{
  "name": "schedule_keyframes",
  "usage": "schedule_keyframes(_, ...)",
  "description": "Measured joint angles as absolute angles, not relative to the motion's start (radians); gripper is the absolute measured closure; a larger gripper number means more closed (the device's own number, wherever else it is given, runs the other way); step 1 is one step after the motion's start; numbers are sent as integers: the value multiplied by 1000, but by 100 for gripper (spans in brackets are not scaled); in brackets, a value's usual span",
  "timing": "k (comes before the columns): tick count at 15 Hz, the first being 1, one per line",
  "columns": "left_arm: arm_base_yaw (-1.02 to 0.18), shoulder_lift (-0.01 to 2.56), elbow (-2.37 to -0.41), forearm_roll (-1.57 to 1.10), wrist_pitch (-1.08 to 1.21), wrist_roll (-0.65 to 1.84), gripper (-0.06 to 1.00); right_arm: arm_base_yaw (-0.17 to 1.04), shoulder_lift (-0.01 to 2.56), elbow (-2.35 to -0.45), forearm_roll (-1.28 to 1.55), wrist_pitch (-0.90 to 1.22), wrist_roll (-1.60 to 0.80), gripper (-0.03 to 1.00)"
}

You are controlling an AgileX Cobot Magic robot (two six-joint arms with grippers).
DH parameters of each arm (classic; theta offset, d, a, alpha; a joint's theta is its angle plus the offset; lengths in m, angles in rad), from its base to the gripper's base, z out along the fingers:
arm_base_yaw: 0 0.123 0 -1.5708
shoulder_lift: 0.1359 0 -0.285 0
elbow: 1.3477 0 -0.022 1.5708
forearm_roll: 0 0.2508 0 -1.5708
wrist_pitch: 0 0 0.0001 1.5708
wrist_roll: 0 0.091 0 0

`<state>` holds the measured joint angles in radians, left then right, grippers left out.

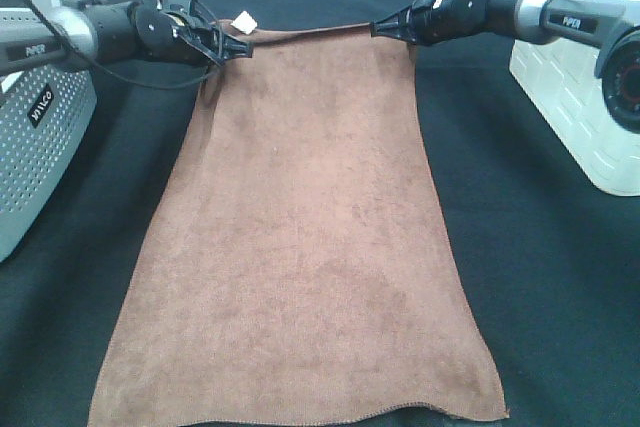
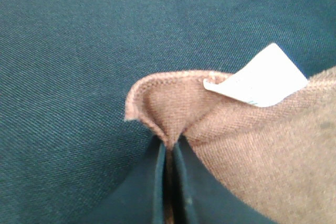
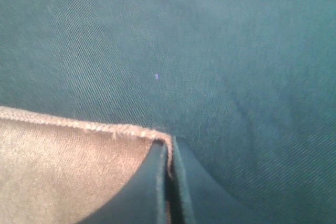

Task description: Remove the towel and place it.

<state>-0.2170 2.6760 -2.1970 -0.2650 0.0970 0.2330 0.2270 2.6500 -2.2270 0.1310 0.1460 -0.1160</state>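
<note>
Black cloth underlies towel, corners pinched by left hand and right hand.

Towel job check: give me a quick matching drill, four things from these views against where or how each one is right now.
Things:
1. towel
2. white tag
3. left hand
4. right hand

States:
A. sticks up at the towel corner beside the left hand
B. spread on the black cloth, both far corners pinched
C. shut on the far right corner
D. shut on the far left corner

Pairs: 1-B, 2-A, 3-D, 4-C
</note>
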Motion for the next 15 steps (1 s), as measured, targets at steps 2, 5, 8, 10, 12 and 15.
schedule_keyframes(2, -225, 2695, -2197, -265, 49, 233, 94, 227, 2674, -2250, 137, 146, -116, 96)
schedule_keyframes(5, -225, 2710, -2199, -263, 0, 233, 83, 224, 2697, -2272, 153, 142, -115, 84)
schedule_keyframes(8, -225, 2726, -2199, -257, -52, 234, 24, 205, 2702, -2279, 156, 131, -115, 36)
schedule_keyframes(10, -225, 2728, -2199, -260, -56, 234, 21, 203, 2702, -2280, 156, 131, -115, 31)
schedule_keyframes(12, -225, 2728, -2199, -265, -56, 234, 19, 200, 2702, -2280, 151, 136, -115, 30)
schedule_keyframes(15, -225, 2728, -2199, -266, -56, 234, 19, 199, 2702, -2280, 145, 153, -115, 29)
